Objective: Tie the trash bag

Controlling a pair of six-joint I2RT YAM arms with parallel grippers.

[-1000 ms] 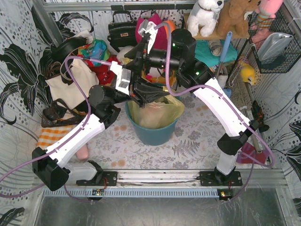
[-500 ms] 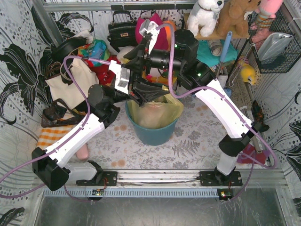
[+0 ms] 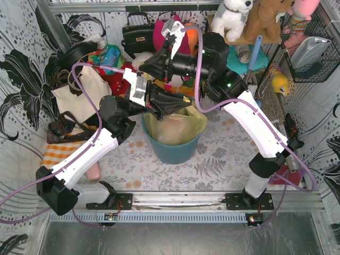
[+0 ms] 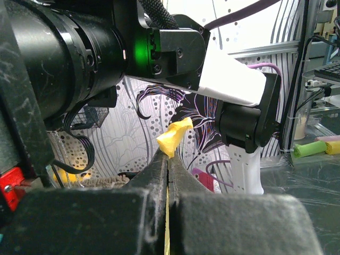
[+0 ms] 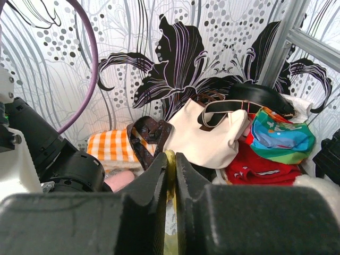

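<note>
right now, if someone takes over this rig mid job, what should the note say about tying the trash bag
left gripper: shut on a yellow handle strip of the trash bag, with the strip's end poking past the tips.
right gripper: closed on a thin yellow strip too.
The trash bag sits in the teal bin, under the left gripper.
Done: strips gripped in both grippers.
Left: no knot shows yet, so the strips likely need crossing and tying.

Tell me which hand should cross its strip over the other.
Either could: the right hand holds its yellow strip about level with the left hand, which pinches the other strip over the teal bin.
</note>
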